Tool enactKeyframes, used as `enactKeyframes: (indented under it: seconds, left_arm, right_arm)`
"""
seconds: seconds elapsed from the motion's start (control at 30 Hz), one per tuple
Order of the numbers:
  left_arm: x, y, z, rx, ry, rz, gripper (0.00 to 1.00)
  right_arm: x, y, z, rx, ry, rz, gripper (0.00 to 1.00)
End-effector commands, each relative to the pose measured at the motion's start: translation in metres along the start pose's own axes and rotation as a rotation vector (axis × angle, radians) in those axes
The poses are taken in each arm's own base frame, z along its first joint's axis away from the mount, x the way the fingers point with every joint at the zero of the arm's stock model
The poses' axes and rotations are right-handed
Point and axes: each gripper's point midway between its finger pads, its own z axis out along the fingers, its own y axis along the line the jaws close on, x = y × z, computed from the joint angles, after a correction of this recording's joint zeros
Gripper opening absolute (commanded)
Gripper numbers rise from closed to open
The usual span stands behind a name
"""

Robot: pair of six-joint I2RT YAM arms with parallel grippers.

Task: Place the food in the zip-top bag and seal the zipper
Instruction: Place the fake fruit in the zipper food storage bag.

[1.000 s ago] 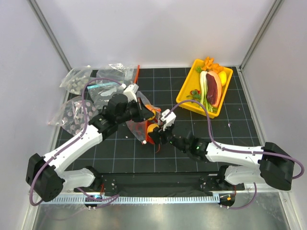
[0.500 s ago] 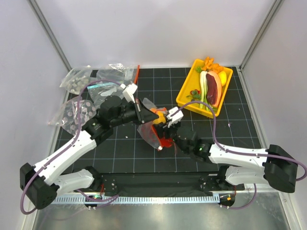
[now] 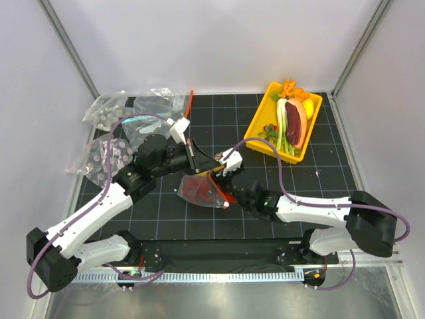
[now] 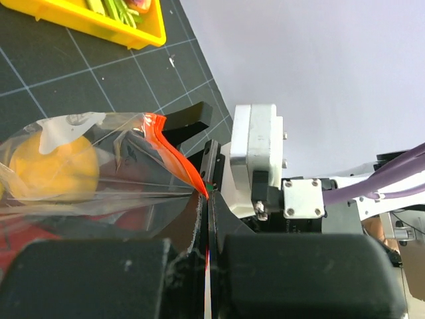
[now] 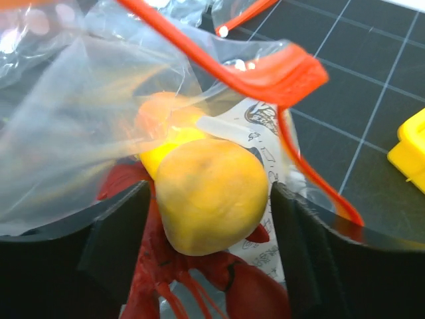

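Left gripper point(image 3: 194, 157): jaws closed, pinching the red strip point(image 4: 174, 156) at the mouth of the clear bag point(image 3: 189, 179). The left arm reaches from the lower left corner of the top view up to centre frame. Right gripper point(image 3: 218, 171): jaws spread wide, straddling the bag just right of the left gripper. The right arm stretches low across the black mat point(image 3: 166, 212) from the lower right.

Containers:
- Upper left: clear bags of grey discs point(image 3: 106, 109), lying flat.
- Centre: the bag sags below the pinched strip, mouth not closed. It holds a red lobster point(image 5: 249, 292), a yellow ball point(image 5: 212, 196) and an orange piece point(image 5: 156, 106).
- Upper right: a yellow tray point(image 3: 255, 143) holds a white-green leek point(image 3: 283, 123) and a dark red slab point(image 3: 296, 123).
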Motion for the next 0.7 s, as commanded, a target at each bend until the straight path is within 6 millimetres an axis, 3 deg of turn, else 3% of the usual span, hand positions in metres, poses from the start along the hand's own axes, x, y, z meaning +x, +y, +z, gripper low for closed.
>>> enactKeyframes:
  seconds: [0.0, 0.37, 0.67]
  left_arm:
    - [-0.015, -0.03, -0.001, 0.12, -0.045, 0.043, 0.0]
    - [-0.038, 0.026, 0.002, -0.087, -0.212, 0.032, 0.01]
    - [-0.047, 0.046, -0.002, -0.156, -0.258, 0.006, 0.0]
  right_arm:
    - [-0.025, 0.01, -0.001, -0.046, -0.053, 0.039, 0.82]
    - [-0.056, -0.005, -0.031, -0.05, -0.125, 0.087, 0.84]
    - [-0.073, -0.009, -0.048, -0.076, -0.158, 0.106, 0.78]
